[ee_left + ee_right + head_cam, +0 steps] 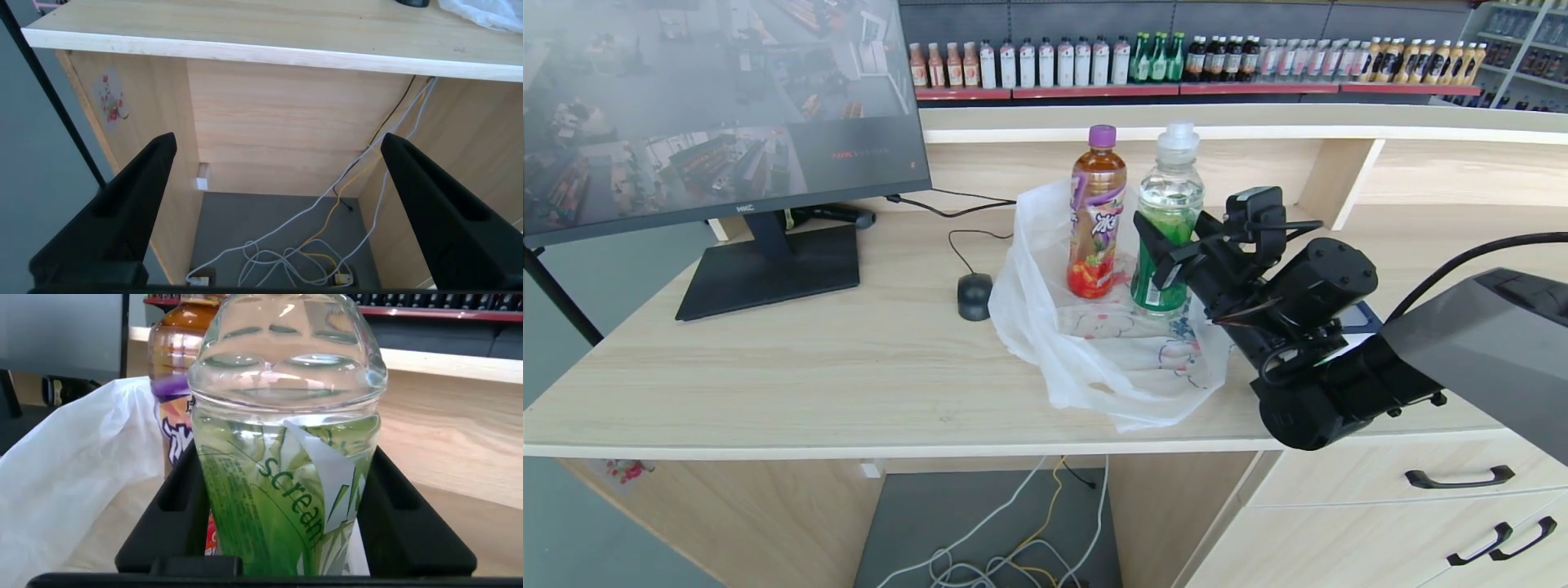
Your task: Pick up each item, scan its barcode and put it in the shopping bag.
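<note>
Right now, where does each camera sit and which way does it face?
Head: high, looking down on the counter; right arm, right fingers show.
Left wrist: before the counter front, facing cables underneath; open left fingers frame them.
Right wrist: close in front of the green bottle, fingers flanking it.
Shared: head and right wrist see bottle, bag.

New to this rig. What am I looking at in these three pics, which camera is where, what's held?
This is a two-armed robot at a shop counter. The wide picture is from a camera on its head; the other two are from cameras on its wrists. On the counter stand a monitor, a mouse and a slumped white plastic bag, with a purple-capped bottle upright in its folds. The right gripper is shut on a green-label bottle next to it; the right wrist view looks at that bottle between the gripper's black fingers. The left gripper is open and empty, held low, facing the cables under the counter.
</note>
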Motion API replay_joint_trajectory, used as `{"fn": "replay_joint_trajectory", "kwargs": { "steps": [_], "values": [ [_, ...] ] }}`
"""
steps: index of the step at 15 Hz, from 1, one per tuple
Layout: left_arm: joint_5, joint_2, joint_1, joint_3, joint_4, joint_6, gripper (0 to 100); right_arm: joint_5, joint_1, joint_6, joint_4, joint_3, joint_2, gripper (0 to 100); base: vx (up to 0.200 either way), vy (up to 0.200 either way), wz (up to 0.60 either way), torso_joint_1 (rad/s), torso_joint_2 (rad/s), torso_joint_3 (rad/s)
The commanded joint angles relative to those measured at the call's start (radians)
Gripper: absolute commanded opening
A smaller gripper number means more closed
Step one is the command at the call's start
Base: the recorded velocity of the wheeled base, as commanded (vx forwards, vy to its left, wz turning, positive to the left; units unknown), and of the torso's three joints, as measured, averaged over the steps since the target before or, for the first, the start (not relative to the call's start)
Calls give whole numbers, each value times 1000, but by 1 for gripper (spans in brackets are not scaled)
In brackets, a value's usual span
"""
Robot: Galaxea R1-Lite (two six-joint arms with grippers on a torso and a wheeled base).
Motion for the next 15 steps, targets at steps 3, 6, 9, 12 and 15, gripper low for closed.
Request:
{"fn": "replay_joint_trajectory", "kwargs": {
  "steps": [3, 6, 9, 12, 15],
  "values": [
    [0, 0, 0, 0, 0, 0, 100, 0, -1, 0, 2, 16, 8, 0, 0, 0, 0, 0, 0, 0],
    [0, 0, 0, 0, 0, 0, 100, 0, -1, -2, 2, 31, 8, 0, 0, 0, 0, 0, 0, 0],
    [0, 0, 0, 0, 0, 0, 100, 0, -1, -2, 2, 47, 8, 0, 0, 0, 0, 0, 0, 0],
    [0, 0, 0, 0, 0, 0, 100, 0, -1, -2, 2, 45, 7, 0, 0, 0, 0, 0, 0, 0],
    [2, 0, 0, 0, 0, 0, 100, 0, -1, 0, 2, 53, 7, 0, 0, 0, 0, 0, 0, 0]
  ]
}}
